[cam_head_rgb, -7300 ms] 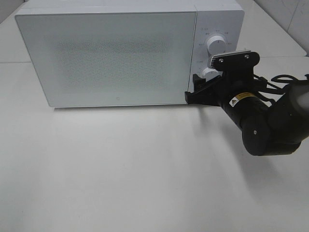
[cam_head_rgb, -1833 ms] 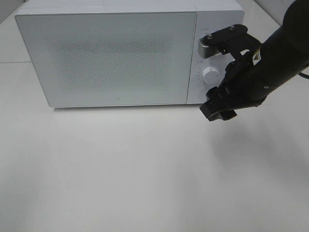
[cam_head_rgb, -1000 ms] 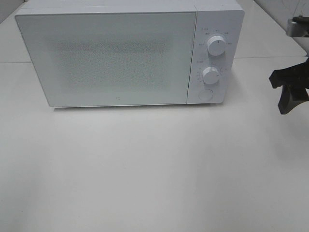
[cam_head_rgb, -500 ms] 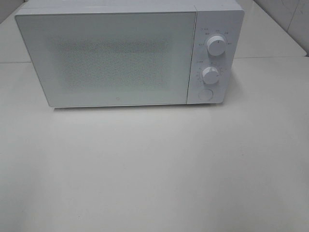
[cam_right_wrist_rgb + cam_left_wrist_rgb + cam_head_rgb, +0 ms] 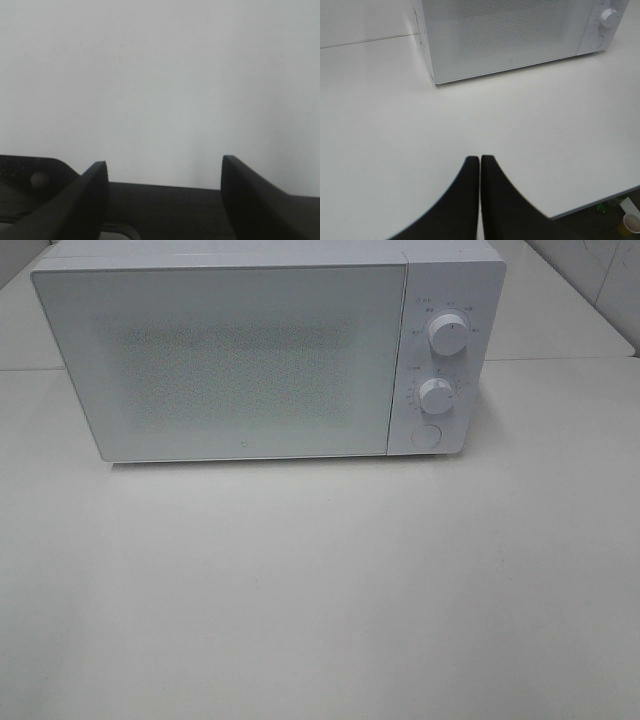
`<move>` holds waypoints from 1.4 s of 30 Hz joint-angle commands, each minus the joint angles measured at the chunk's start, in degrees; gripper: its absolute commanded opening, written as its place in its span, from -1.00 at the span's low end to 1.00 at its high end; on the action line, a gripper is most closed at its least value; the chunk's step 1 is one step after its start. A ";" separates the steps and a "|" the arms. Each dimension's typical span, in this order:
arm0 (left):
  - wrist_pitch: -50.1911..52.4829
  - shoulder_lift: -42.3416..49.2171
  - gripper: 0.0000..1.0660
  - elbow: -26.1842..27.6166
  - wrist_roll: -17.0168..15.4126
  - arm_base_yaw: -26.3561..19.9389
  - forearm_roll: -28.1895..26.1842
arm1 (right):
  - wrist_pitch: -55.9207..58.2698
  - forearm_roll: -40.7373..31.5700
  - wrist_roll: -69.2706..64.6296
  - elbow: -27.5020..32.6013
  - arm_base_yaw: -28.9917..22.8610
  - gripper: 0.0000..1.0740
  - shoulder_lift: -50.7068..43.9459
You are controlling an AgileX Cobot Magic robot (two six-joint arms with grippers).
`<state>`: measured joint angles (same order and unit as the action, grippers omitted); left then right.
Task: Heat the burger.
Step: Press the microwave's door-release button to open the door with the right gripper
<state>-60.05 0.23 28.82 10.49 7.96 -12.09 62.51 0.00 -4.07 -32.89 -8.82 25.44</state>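
Note:
The burger is hidden; no view shows it. A white microwave (image 5: 250, 350) stands at the back of the table with its door shut, and its front also shows in the left wrist view (image 5: 510, 35). On its right panel are two knobs (image 5: 448, 335) and a round button (image 5: 426, 436). My left gripper (image 5: 480, 161) is shut, its fingertips touching, low over the bare table in front of the microwave. My right gripper (image 5: 165, 167) is open with nothing between its fingers, facing a plain white surface. Neither arm appears in the high view.
The white table (image 5: 320, 590) stretches in front of the microwave. Its front edge (image 5: 600, 202) shows in the left wrist view, with a paper cup (image 5: 631, 222) on the floor beyond it.
My right arm has pulled away from the microwave's control panel to the right and left the high view. The microwave has not moved.

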 commanded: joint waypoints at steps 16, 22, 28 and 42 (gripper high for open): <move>0.57 1.15 -1.00 -0.17 0.17 0.00 -0.57 | -5.27 0.34 2.69 3.55 0.17 0.10 -24.24; 0.57 1.15 -1.00 -0.17 0.23 0.00 -0.69 | -5.39 0.40 2.98 3.61 0.17 0.10 -27.39; 0.57 1.09 -1.00 -0.17 0.29 0.00 -0.74 | -5.79 0.40 3.04 3.95 0.17 0.10 -27.39; 0.57 1.09 -1.00 -0.17 0.29 0.00 -0.74 | -5.79 0.40 3.09 3.95 0.17 0.10 -27.39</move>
<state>-60.05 0.23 28.82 10.49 7.96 -12.38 57.24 0.00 -1.43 -28.93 -8.82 -0.23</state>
